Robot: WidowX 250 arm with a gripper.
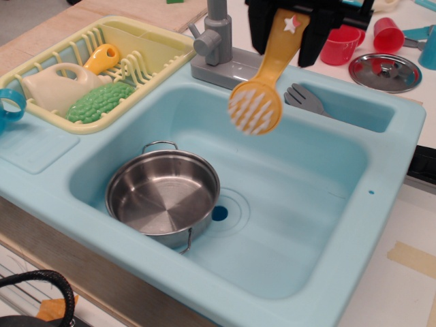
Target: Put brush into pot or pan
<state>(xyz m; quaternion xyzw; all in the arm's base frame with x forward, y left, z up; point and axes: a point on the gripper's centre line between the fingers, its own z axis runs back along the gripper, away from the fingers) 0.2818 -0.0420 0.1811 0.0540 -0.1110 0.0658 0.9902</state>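
The yellow-orange brush (262, 88) hangs in the air over the back of the sink, white bristles facing me, its star-marked handle pinched at the top. My black gripper (291, 30) is shut on that handle at the top edge of the view. The shiny steel pot (162, 193) stands empty in the sink's front left, left of the drain hole, well below and to the left of the brush head.
The light blue sink (381, 153) has a grey faucet (218, 41) at the back. A grey fork (306, 100) lies on the back ledge. A yellow dish rack (163, 51) holds items at left. A steel lid (385, 71) and red cups (340, 44) sit at back right.
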